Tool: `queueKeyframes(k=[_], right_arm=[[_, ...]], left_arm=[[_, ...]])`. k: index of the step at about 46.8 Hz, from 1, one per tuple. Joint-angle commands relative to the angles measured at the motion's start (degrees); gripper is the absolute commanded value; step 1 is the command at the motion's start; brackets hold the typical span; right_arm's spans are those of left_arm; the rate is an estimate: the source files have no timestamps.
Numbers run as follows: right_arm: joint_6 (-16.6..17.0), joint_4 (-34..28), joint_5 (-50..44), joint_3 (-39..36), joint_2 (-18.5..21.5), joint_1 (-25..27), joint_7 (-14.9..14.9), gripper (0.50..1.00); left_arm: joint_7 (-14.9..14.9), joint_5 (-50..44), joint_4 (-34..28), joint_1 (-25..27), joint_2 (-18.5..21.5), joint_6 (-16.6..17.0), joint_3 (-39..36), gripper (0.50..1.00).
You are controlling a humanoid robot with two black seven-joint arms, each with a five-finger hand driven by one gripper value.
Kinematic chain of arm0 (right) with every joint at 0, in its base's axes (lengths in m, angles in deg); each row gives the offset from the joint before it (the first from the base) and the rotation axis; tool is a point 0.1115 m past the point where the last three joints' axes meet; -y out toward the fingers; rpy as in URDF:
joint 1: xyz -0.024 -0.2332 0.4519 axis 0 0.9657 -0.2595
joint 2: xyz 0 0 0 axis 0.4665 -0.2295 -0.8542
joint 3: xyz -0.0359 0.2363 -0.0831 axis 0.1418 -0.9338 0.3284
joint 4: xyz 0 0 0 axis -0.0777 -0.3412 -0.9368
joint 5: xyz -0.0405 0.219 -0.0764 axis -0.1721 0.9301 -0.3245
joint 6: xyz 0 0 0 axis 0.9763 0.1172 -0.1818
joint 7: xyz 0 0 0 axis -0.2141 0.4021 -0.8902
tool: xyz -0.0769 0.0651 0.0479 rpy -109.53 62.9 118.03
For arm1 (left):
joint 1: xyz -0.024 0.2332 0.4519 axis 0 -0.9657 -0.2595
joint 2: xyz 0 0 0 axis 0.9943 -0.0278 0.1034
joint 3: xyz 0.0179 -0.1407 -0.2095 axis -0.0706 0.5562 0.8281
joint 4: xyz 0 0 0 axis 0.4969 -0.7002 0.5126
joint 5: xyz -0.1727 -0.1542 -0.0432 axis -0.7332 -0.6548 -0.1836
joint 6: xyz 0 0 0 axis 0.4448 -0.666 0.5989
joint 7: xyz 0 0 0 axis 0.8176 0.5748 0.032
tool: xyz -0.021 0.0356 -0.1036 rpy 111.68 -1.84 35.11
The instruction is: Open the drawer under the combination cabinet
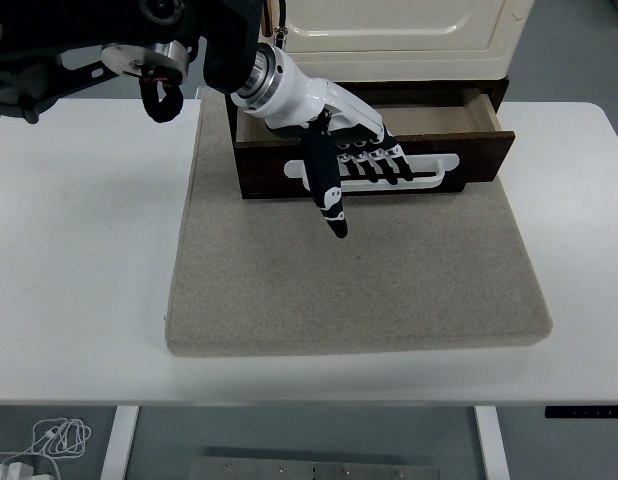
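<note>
Hooking four fingers [374, 165] into the white handle [429, 168], the left robot hand [339, 135] rests open against the dark wooden drawer [479, 155], fingers curled through the long slot while the thumb [327, 190] sticks straight down in front of the drawer face, its tip hanging over the mat. The white wrist runs up and left into the black arm [109, 40], which comes in from the top left corner of the view. The drawer sits pulled out from the bottom of the cabinet, its front panel standing forward of the dark base, and a strip of its pale inside shows behind the front, most clearly on the right end. Above it sits the cream cabinet [399, 25], door closed, reaching to the top edge. Drawer and cabinet stand at the far end of a grey felt mat [359, 290], which spreads toward the near edge of the white desk [79, 250]. Down at the bottom left, below the desk, a white cable [49, 440] lies coiled on the floor. The right arm is out of view.
</note>
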Motion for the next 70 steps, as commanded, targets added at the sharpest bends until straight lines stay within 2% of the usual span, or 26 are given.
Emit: queueKeyframes(k=[1, 11, 19, 24, 30, 35, 41, 46, 52, 61, 66, 70], right_arm=[[0.00, 0.00, 0.00, 0.00, 0.00, 0.00, 0.00, 0.928], [0.00, 0.00, 0.00, 0.00, 0.00, 0.00, 0.00, 0.928], [0.00, 0.00, 0.00, 0.00, 0.00, 0.00, 0.00, 0.928], [0.00, 0.00, 0.00, 0.00, 0.00, 0.00, 0.00, 0.928], [0.00, 0.00, 0.00, 0.00, 0.00, 0.00, 0.00, 0.928], [0.00, -0.09, 0.00, 0.00, 0.00, 0.00, 0.00, 0.928], [0.00, 0.00, 0.00, 0.00, 0.00, 0.00, 0.00, 0.928], [0.00, 0.00, 0.00, 0.00, 0.00, 0.00, 0.00, 0.928], [0.00, 0.00, 0.00, 0.00, 0.00, 0.00, 0.00, 0.928], [0.00, 0.00, 0.00, 0.00, 0.00, 0.00, 0.00, 0.928], [0.00, 0.00, 0.00, 0.00, 0.00, 0.00, 0.00, 0.928], [0.00, 0.00, 0.00, 0.00, 0.00, 0.00, 0.00, 0.928]], left_arm=[[0.01, 0.02, -0.11, 0.07, 0.16, -0.24, 0.09, 1.000], [0.01, -2.79, -1.43, 0.60, 0.69, -1.73, 5.27, 1.000], [-0.52, -3.41, -2.49, 0.42, 1.74, -4.37, 15.11, 1.000], [-1.31, -3.67, -1.88, -1.25, 1.74, -4.81, 24.15, 1.000], [-4.29, -2.88, 1.11, -2.92, 0.87, -4.46, 34.35, 1.000], [-9.56, -2.88, 4.62, -2.92, 0.25, -2.53, 40.51, 1.000], [-17.30, -2.97, 9.99, -2.83, 0.60, 3.18, 47.63, 1.000], [-21.00, -3.41, 12.45, -3.53, 1.92, 7.40, 53.60, 1.000], [-22.84, -3.76, 16.23, -6.34, 4.82, 12.06, 59.94, 1.000], [-23.55, -3.76, 20.18, -11.97, 7.19, 22.86, 65.48, 1.000], [-25.39, -3.93, 27.03, -12.59, 7.37, 29.10, 66.62, 1.000], [-25.92, -5.51, 33.88, -12.59, 7.81, 31.57, 67.59, 1.000]])
